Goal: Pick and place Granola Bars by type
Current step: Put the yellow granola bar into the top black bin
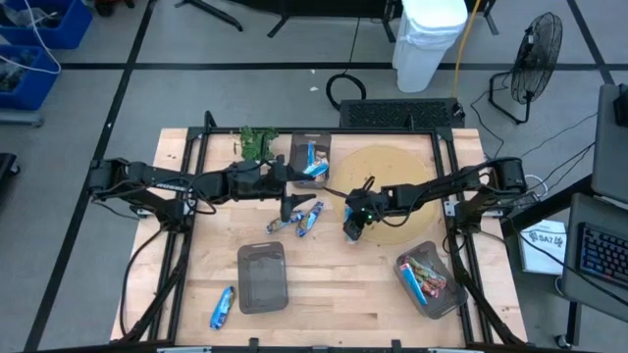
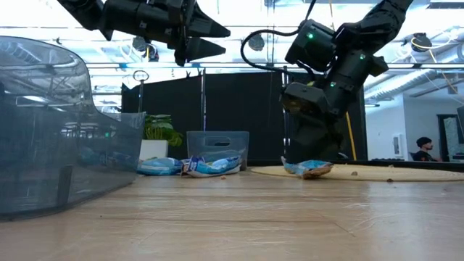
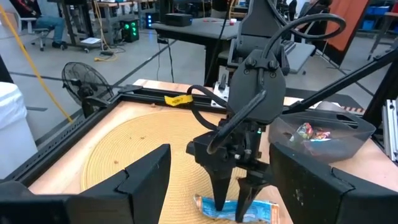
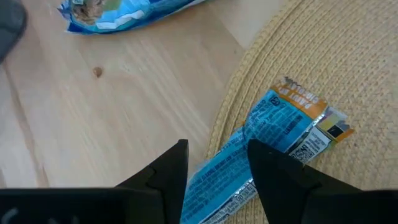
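Right gripper [image 4: 214,171] is straddling a blue granola bar [image 4: 273,140] at the woven mat's [image 4: 336,56] edge, fingers parted on either side, not clamped; the bar's near end is running out of view. Left gripper [image 1: 294,207] is hanging spread wide and empty over two loose blue bars [image 1: 308,220]. Right bin [image 1: 450,294] is holding reddish bars, back bin [image 1: 304,150] blue ones; the front bin's [image 1: 261,277] contents are hard to make out.

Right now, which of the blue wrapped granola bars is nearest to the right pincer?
The blue wrapped bar lying across the edge of the round woven straw mat. The right pincer straddles it with fingers apart, while the other blue bars lie farther left on bare wood.
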